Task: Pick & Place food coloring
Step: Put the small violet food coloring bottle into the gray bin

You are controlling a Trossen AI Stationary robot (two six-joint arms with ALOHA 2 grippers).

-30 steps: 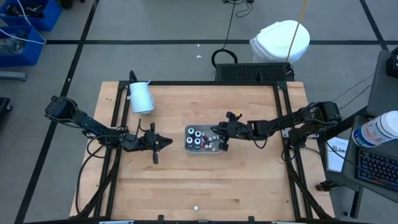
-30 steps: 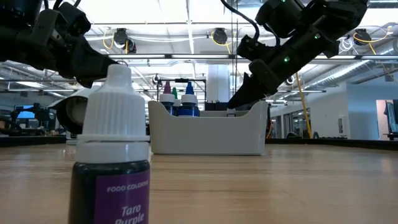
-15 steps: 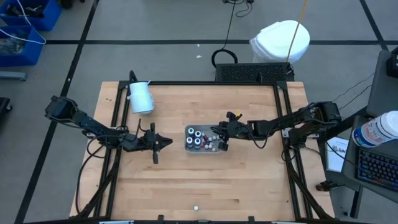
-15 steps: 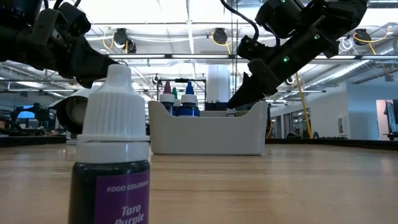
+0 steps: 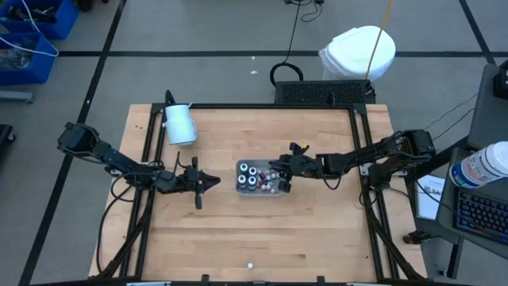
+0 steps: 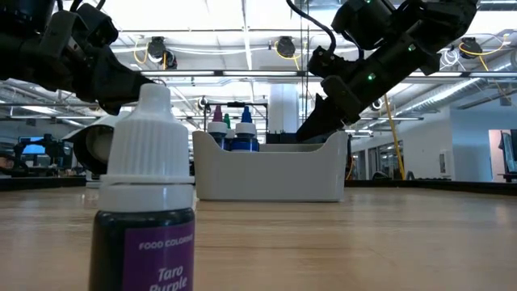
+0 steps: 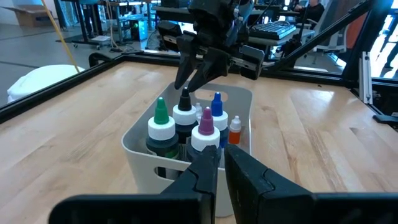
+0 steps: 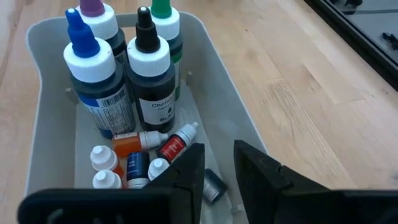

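Observation:
A pale grey tray (image 5: 238, 188) sits mid-table. In it stand dark food coloring bottles (image 8: 148, 74) with blue, black, green and purple tips. Several tiny bottles (image 8: 134, 155) lie on its floor. My right gripper (image 8: 219, 165) hangs nearly shut just above those tiny bottles at the tray's right end, slanting down; it also shows over the tray in the left wrist view (image 7: 194, 78). My left gripper (image 7: 219, 167) is shut, level, just left of the tray (image 7: 143, 155) and apart from it. One purple food coloring bottle (image 6: 145, 202) stands on its base by the near edge (image 5: 249, 265).
A large white cylinder (image 5: 179, 124) lies on its side at the table's far left. Black frame rails (image 5: 361, 151) run along the table's edges. Bare wood (image 5: 262, 230) lies between the tray and the near edge.

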